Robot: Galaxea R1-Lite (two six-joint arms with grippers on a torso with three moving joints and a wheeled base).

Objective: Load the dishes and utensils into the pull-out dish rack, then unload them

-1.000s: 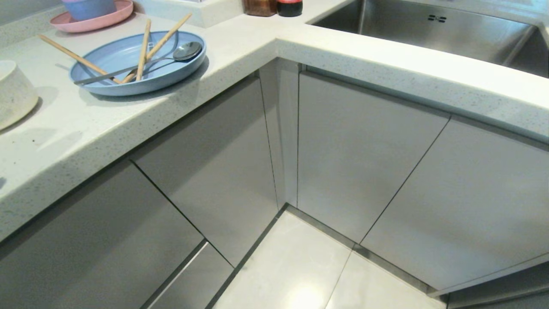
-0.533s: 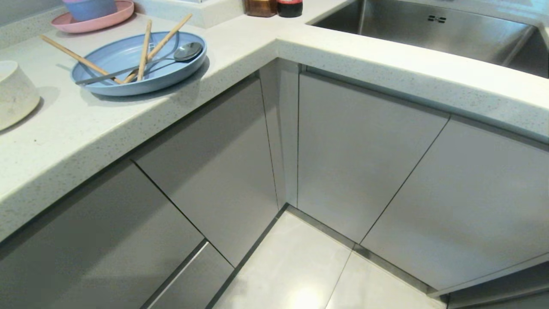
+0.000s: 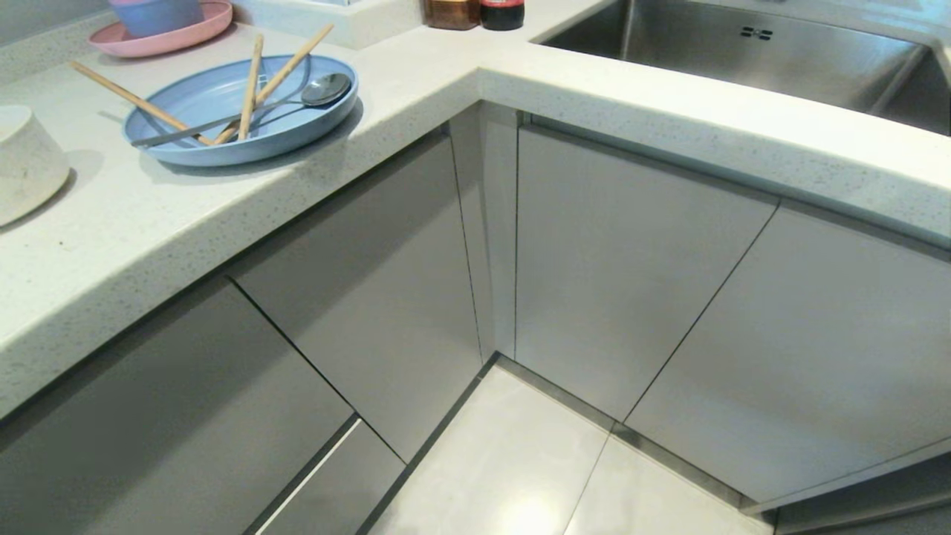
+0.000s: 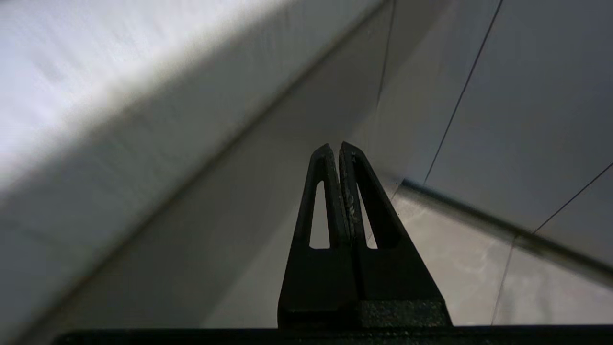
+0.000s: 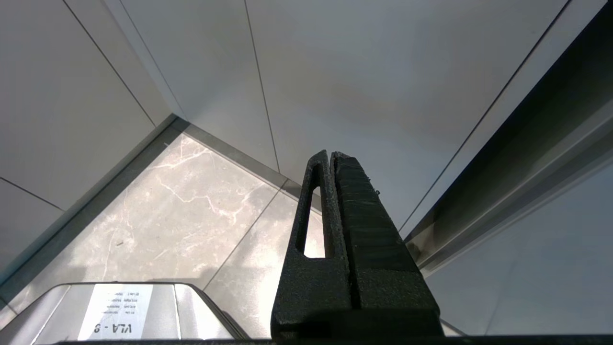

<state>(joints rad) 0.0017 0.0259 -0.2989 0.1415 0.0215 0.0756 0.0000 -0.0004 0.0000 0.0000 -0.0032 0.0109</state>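
Note:
On the counter at the left lies the light-blue plate (image 3: pixel 223 154). Across it rest light-wood chopsticks (image 3: pixel 250 83) and slim metal cutlery, a spoon (image 3: pixel 325 88) among them. The off-white bowl (image 3: pixel 26 160) stands at the far left edge of the head view. The pull-out dish rack is hidden; every grey cabinet front (image 3: pixel 617 267) below the counter is closed. Neither arm shows in the head view. My left gripper (image 4: pixel 335 146) is shut and empty, low beside the cabinet fronts under the counter's edge. My right gripper (image 5: pixel 330 154) is shut and empty, pointing at the cabinet corner above the floor.
A pink plate (image 3: pixel 200 30) carrying a small blue bowl (image 3: pixel 156 13) sits behind the blue plate. Two dark bottles (image 3: pixel 475 11) stand at the counter's back. The steel sink (image 3: pixel 743 52) is at the upper right. My base (image 5: pixel 119 311) is over the marble floor.
A faint shadow on the near left of the counter has gone. The plate, bowl and utensils lie where they were.

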